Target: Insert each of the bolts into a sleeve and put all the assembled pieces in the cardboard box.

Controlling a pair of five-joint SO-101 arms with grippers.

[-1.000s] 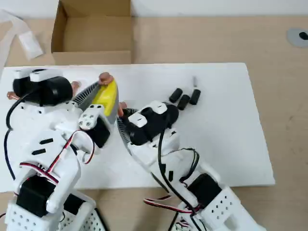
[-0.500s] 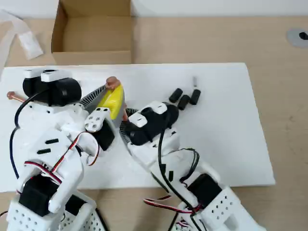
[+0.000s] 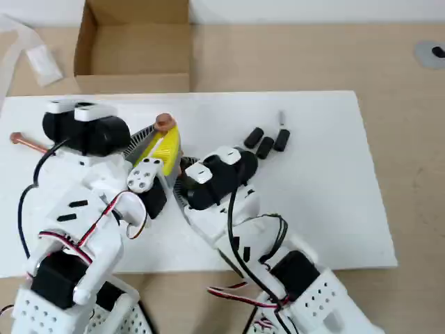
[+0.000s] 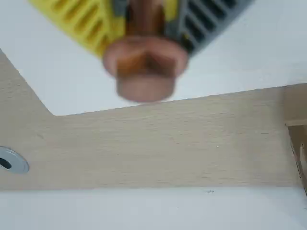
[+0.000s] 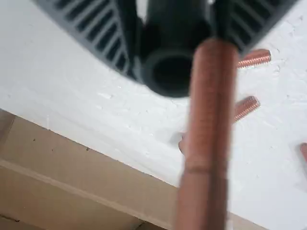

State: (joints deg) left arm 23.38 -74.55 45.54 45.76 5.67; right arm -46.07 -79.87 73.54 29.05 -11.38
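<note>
A: Left gripper (image 4: 144, 17) clenches 1 bolt (image 4: 145, 67), right gripper (image 5: 172, 24) grasps 1 sleeve (image 5: 169, 72) — both over the white board (image 3: 320, 209), the cardboard box (image 3: 132, 49) well apart at far left.

B: Trouble is, the bolt's shaft looks beside the bore, not lined up. Pushing now could jam it — or knock the sleeve loose.

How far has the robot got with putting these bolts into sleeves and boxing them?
Nothing looks finished: the cardboard box appears empty. In hand: the left gripper holds a copper bolt and the right gripper holds a black sleeve, whose opening is empty, with the bolt's shaft beside it. Left to do: three loose sleeves and several spare bolts lie on the white board.
</note>
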